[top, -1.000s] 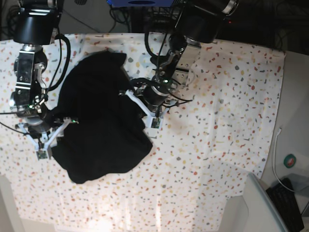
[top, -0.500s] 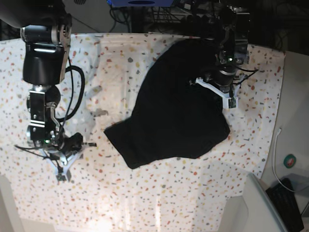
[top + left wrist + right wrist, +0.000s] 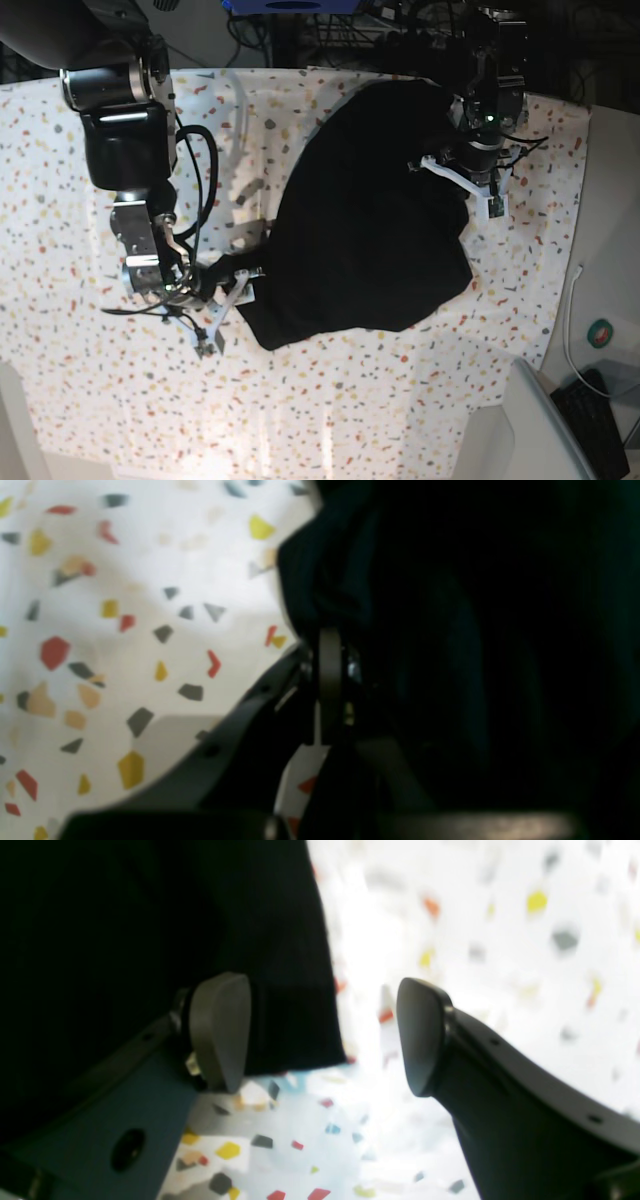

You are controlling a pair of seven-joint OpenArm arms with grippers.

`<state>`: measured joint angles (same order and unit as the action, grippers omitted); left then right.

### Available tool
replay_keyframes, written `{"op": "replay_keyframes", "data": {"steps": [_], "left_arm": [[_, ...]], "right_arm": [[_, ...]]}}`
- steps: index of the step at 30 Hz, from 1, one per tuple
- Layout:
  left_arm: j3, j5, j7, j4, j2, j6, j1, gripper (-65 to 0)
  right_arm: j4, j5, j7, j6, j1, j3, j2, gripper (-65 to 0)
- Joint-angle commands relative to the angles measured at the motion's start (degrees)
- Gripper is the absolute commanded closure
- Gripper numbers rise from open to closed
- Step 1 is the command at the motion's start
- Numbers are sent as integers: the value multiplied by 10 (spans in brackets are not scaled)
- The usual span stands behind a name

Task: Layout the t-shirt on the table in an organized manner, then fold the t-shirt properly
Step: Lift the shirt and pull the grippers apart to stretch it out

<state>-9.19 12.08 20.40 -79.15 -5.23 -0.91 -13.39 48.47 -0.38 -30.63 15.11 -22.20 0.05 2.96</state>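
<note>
The black t-shirt lies bunched and plain side up across the middle and right of the speckled table. At the shirt's upper right edge, my left gripper is shut on a fold of it; in the left wrist view the left gripper pinches the t-shirt just above the table. My right gripper is open at the shirt's lower left corner. In the right wrist view the right gripper has its jaws wide apart, and the t-shirt's hem reaches partway into the gap.
The table's right edge runs down past a white cable and a green round item. A grey bin and a black keyboard sit off the table at the lower right. Dark equipment and cables line the far side.
The shirt has been dragged from the left to the right by my left gripper. My right gripper let go, then came back to the shirt's lower left corner and opened wide.
</note>
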Motion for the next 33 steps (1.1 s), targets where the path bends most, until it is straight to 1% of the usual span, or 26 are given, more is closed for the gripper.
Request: {"op": "replay_keyframes", "data": {"steps": [1, 4, 5, 6, 7, 8, 9, 10, 11, 14, 17, 20, 23, 27, 29, 32, 33], "left_arm": [[-1, 1, -11, -12, -3, 3, -1, 0], [-2, 0, -11, -18, -3, 3, -4, 0], [-2, 0, -11, -20, -3, 3, -4, 0], [-2, 0, -11, -22, -3, 3, -5, 0], [-2, 0, -11, -23, -3, 3, -5, 0], [-2, 0, -11, -23, -3, 3, -5, 0], [-2, 0, -11, -23, -3, 3, -5, 0], [-2, 0, -11, -23, -3, 3, -5, 0], [-2, 0, -11, -24, -6, 3, -5, 0], [-2, 0, -11, -24, -14, 3, -5, 0], [-2, 0, -11, -28, -18, 3, -5, 0], [-2, 0, -10, -50, -21, 3, -5, 0], [3, -1, -10, -70, -19, 3, 0, 0], [4, -1, -8, -93, -20, 3, 17, 0], [-2, -1, 21, -106, -22, 3, 33, 0], [-2, -1, 73, -125, -23, 3, 75, 0], [-2, -1, 88, -130, -24, 3, 91, 0]], "right_arm": [[-4, 3, 11, 1, -18, 1, 3, -431], [-31, 4, 24, 1, -17, 1, 1, -431], [-34, 4, 26, 1, -16, 1, 1, -419], [-34, 3, 27, 2, -11, 1, 1, -377], [-30, 4, 27, 2, -4, 1, 1, -303], [-25, 4, 28, 2, 1, 1, 1, -203], [-17, 4, 28, 2, 5, 2, 0, -86], [-7, 5, 28, 2, 11, 3, 0, 0], [9, 5, 28, 2, 20, 9, 0, 0], [113, 5, 18, 2, 62, 84, -10, 0], [226, 4, -31, 2, 94, 143, -13, 0], [303, 5, -71, 3, 116, 166, -38, 0], [336, 4, -100, 3, 128, 171, -61, 0], [377, 4, -106, 3, 144, 185, -87, 0], [408, 5, -106, 3, 146, 203, -88, 0], [437, 3, -106, 3, 140, 213, -91, 0], [445, 3, -107, 3, 133, 213, -99, 0]]}}
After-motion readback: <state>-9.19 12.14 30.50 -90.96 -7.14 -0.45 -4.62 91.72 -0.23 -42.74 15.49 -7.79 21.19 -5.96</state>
